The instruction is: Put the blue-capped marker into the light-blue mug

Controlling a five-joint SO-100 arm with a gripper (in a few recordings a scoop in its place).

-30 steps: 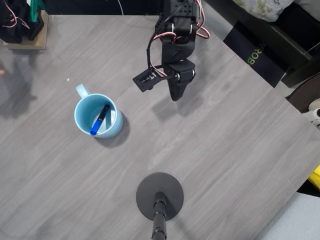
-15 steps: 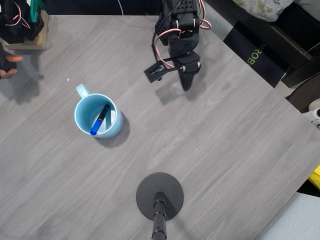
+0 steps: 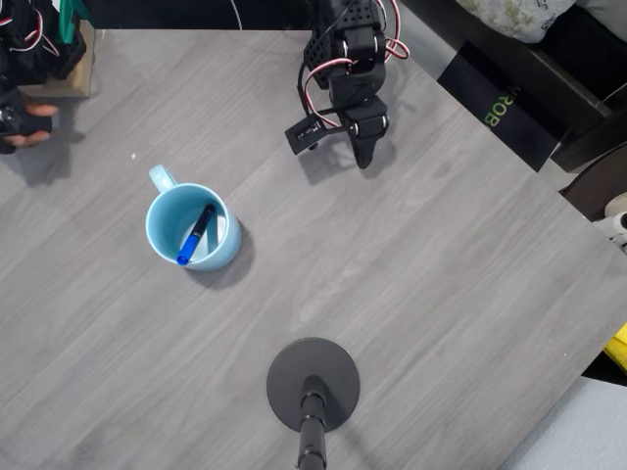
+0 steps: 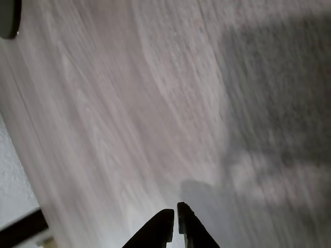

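since the earlier frames your arm has drawn back toward the top edge of the table (image 3: 441,294), and a person's hand (image 3: 22,122) has come further in at the upper left of the overhead view, beside the wooden block (image 3: 54,86) there.

going left to right in the overhead view: you have the light-blue mug (image 3: 163,245) standing upright left of centre, its loop handle pointing to the upper left. the blue-capped marker (image 3: 196,234) lies inside it, leaning across the bowl with the blue cap at the lower left and the dark barrel toward the upper right. below centre sits the black round stand base (image 3: 313,384), well apart from the mug. up top, right of the mug, your gripper (image 3: 364,157) hangs over bare table, far from the mug.

in the wrist view the gripper (image 4: 174,217) has its two dark fingertips (image 4: 160,222) closed together with just a sliver of gap, holding nothing, above blurred grey wood grain.
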